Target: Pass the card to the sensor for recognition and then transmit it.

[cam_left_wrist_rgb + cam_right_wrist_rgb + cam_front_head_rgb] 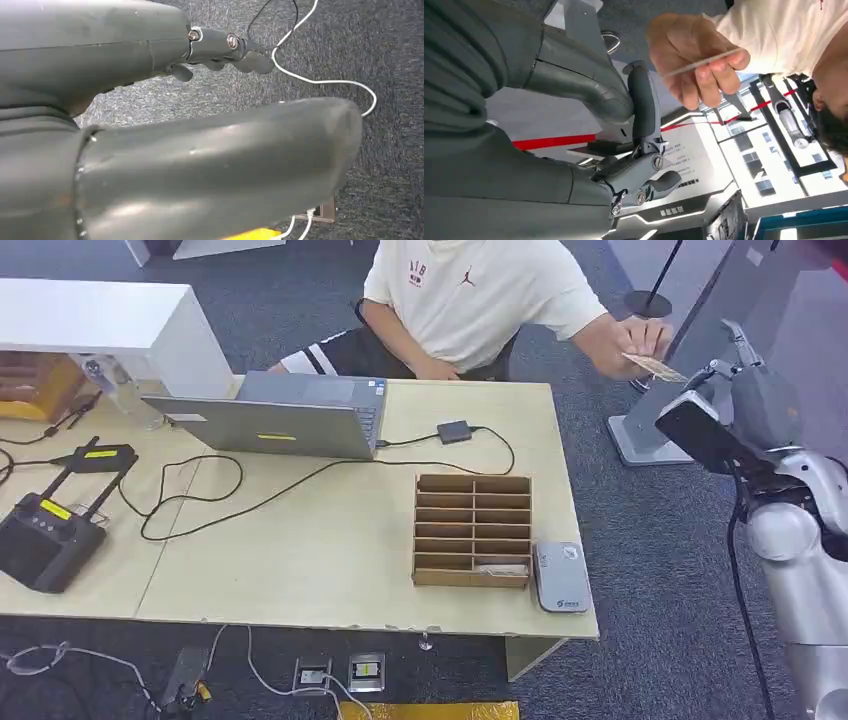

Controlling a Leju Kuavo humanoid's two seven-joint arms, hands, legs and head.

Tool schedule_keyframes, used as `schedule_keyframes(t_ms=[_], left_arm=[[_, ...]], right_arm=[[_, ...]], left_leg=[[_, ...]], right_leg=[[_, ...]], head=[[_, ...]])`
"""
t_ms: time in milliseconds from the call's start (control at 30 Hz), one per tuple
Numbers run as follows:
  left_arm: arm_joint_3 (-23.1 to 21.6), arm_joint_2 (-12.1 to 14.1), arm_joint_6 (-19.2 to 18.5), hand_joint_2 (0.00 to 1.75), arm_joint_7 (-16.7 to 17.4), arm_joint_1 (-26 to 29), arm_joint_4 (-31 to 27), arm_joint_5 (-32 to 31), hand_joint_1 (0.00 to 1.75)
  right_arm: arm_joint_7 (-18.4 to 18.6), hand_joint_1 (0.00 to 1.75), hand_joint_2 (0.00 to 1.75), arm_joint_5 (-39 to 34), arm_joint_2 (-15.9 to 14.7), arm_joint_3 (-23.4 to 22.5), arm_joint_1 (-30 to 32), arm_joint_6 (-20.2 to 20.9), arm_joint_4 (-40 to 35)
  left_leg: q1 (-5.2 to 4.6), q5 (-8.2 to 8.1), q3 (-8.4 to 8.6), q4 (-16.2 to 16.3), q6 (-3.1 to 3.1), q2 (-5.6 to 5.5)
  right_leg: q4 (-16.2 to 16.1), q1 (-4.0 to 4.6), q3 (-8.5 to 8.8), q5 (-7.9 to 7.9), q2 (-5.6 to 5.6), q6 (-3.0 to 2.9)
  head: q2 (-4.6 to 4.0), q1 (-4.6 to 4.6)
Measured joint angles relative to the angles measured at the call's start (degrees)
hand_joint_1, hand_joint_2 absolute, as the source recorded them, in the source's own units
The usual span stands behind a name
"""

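A person's hand [640,340] holds a thin beige card [655,367] by one end, just past the table's far right corner. My right hand [742,390] is raised beside it, a short gap from the card, holding nothing. In the right wrist view the card [701,62] shows edge-on in the person's fingers, beyond my spread right hand [644,110]. The grey sensor [561,577] lies flat near the table's front right edge. My left hand [200,150] hangs over the carpet with thumb and fingers apart and nothing in it.
A slotted cardboard card box [472,530] sits next to the sensor. A laptop [280,420], cables, a black adapter [454,431] and a black controller [45,535] lie on the table [330,560]. A grey display stand [700,340] stands right of the table.
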Motion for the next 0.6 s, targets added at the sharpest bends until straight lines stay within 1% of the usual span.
schedule_keyframes(t_ms=[133, 167, 333, 367, 600], left_arm=[[0.0, 0.0, 0.0, 0.00, 0.0, -0.1, 0.0, -0.3, 0.00], [0.0, 0.0, 0.0, 0.00, 0.0, -0.1, 0.0, -0.4, 0.00], [0.0, 0.0, 0.0, 0.00, 0.1, -0.2, 0.0, -0.6, 0.00], [0.0, 0.0, 0.0, 0.00, 0.1, -0.2, 0.0, -0.6, 0.00], [0.0, 0.0, 0.0, 0.00, 0.1, -0.2, 0.0, -0.7, 0.00]], right_arm=[[-0.1, 0.00, 1.75, 0.2, 0.0, 0.0, 0.1, -0.3, 0.0], [-0.1, 0.00, 0.00, 0.5, 0.0, 0.0, 0.2, -0.5, 0.0], [-0.2, 0.00, 0.00, 1.5, 0.0, 0.0, 0.7, -1.7, 0.0], [-0.3, 0.00, 1.75, 1.7, 0.0, 0.0, 0.8, -2.0, 0.0], [-0.5, 0.00, 1.75, 2.1, 0.0, 0.0, 1.0, -2.3, -0.4]], left_leg=[[0.00, 0.00, -0.01, 0.0, 0.00, 0.00], [0.00, 0.00, -0.01, 0.0, 0.00, 0.00], [0.00, 0.00, -0.01, 0.0, 0.00, 0.00], [0.00, 0.00, -0.01, 0.0, 0.00, 0.00], [0.00, 0.00, 0.00, 0.0, 0.00, 0.00]], right_leg=[[0.0, 0.00, 0.00, 0.00, -0.01, 0.00], [0.0, 0.00, 0.00, 0.00, -0.01, 0.00], [0.0, 0.00, 0.00, 0.00, -0.01, 0.00], [0.0, 0.00, 0.00, 0.00, -0.01, 0.00], [0.0, 0.00, 0.00, 0.00, -0.01, 0.00]], head=[[0.00, 0.00], [0.00, 0.00], [0.00, 0.00], [0.00, 0.00], [0.00, 0.00]])
